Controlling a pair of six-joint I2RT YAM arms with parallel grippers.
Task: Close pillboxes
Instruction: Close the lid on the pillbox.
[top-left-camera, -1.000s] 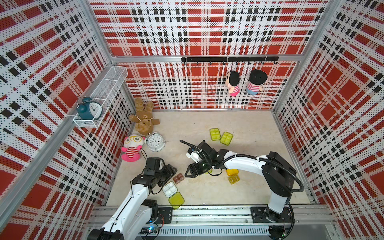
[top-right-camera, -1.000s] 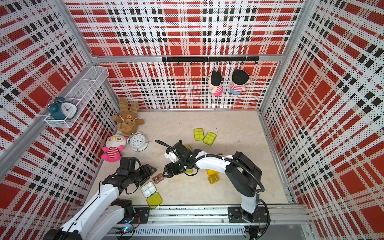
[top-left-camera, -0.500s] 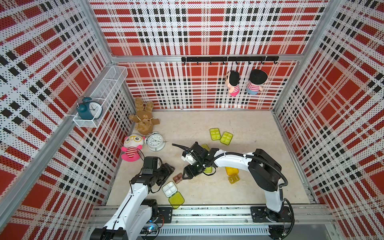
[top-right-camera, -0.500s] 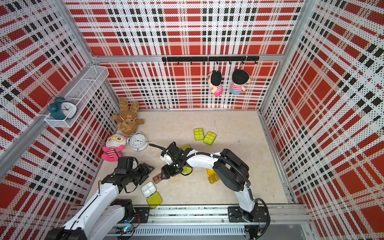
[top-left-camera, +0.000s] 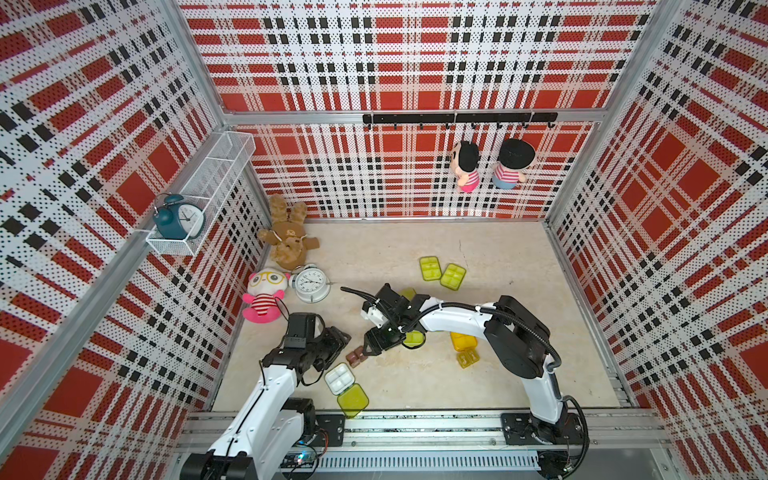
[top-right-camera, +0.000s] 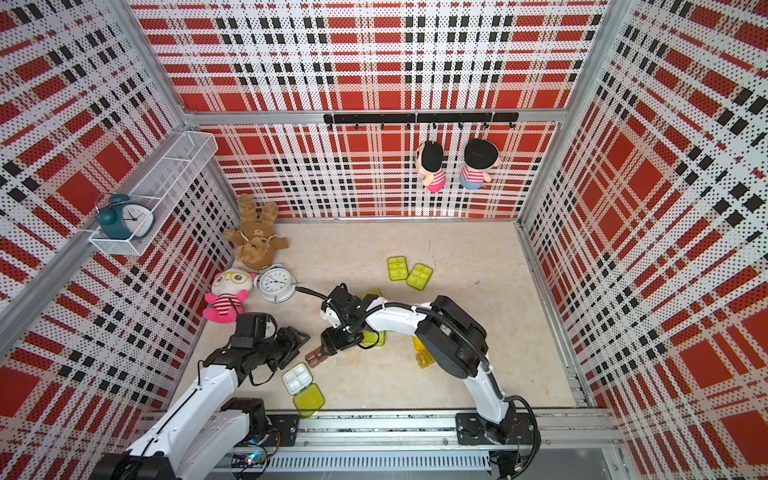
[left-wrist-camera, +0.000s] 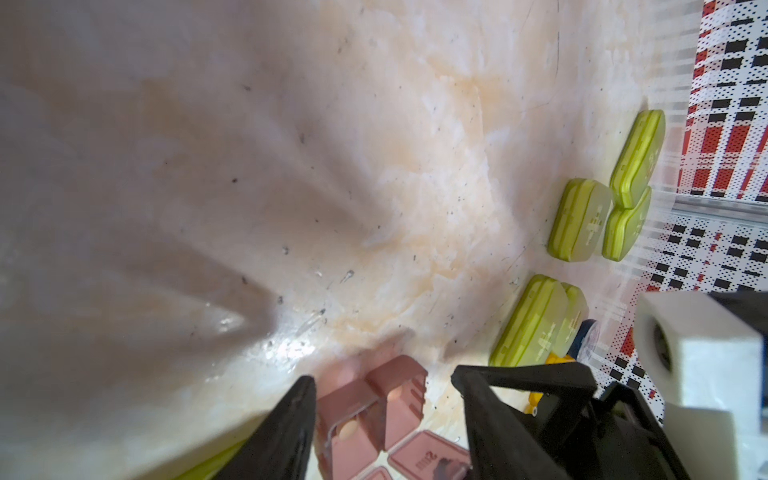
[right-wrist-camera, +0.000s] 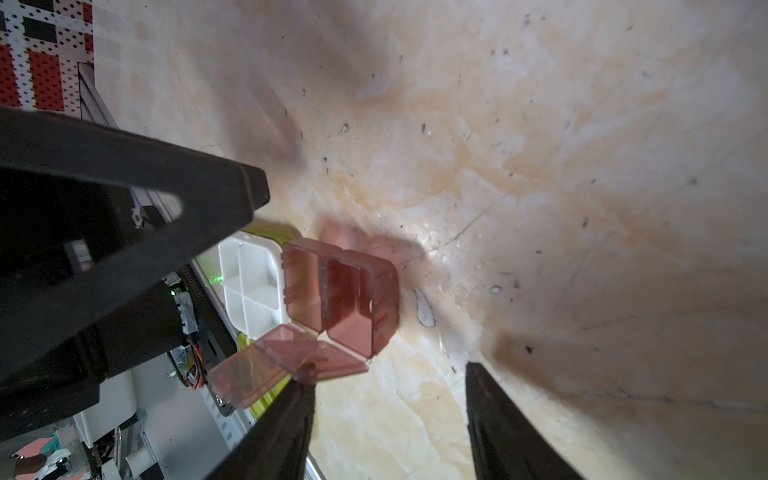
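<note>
A small brown pillbox (top-left-camera: 355, 356) (top-right-camera: 315, 358) lies open near the front of the floor, its two flap lids (right-wrist-camera: 286, 361) hinged out. My left gripper (top-left-camera: 338, 338) (left-wrist-camera: 382, 376) is open and straddles it, one jaw on each side. My right gripper (top-left-camera: 370, 349) (right-wrist-camera: 388, 368) is open too, and one fingertip (right-wrist-camera: 305, 372) touches a flap lid. Just in front lies a white four-compartment pillbox (top-left-camera: 340, 377) (right-wrist-camera: 249, 282) with its lime lid (top-left-camera: 353, 400) swung open. Closed lime pillboxes (top-left-camera: 429, 268) (top-left-camera: 453, 276) lie farther back. A further lime pillbox (top-left-camera: 413, 338) is partly hidden under the right arm.
An orange pillbox (top-left-camera: 463, 340) and a small amber one (top-left-camera: 468, 358) lie by the right arm's elbow. A white alarm clock (top-left-camera: 311, 284), a pink doll (top-left-camera: 264, 297) and a brown plush (top-left-camera: 286, 245) sit by the left wall. The metal rail (top-left-camera: 415, 424) borders the front.
The right arm has swung left, bringing its gripper down beside the brown pillbox and its fingertip onto a flap. Both grippers' jaws have narrowed slightly. The left gripper has barely moved.
</note>
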